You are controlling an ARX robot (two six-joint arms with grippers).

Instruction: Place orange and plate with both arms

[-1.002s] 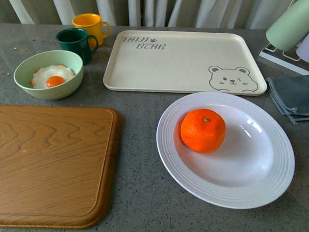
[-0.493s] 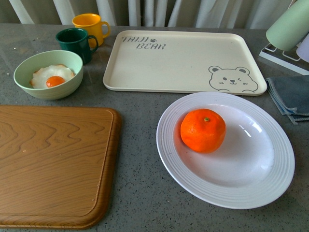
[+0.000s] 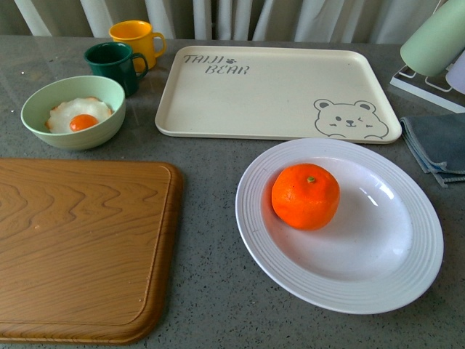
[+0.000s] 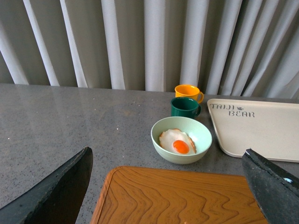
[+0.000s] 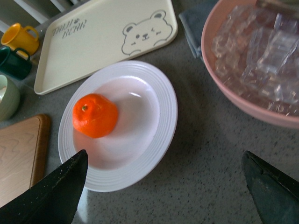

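The orange (image 3: pixel 305 196) is being shown lying in the well of the plate (image 3: pixel 407 283), which is being carried by the grey surface (image 3: pixel 207 291) just in front of the cream tray (image 3: pixel 276 94), below its bear-drawn corner. Nothing is being gripped at this moment: the left pincer (image 4: pixel 167 158) is being held wide open and empty, high above the surface and well to the left of the tray, while the right pincer (image 5: pixel 164 154) is likewise being held spread and empty above the plate, on the near side of the tray. Neither arm is being caught by the front view. The tray itself is being left bare, as is the wooden board (image 3: pixel 80 247) lying in front of the tray and to its left. As far as can be judged, both task things are being left ungrasped, so the lifting and setting down are probably being awaited in full; where the orange and plate are being sent cannot be told, though the bare tray and board are being offered as likely spots.
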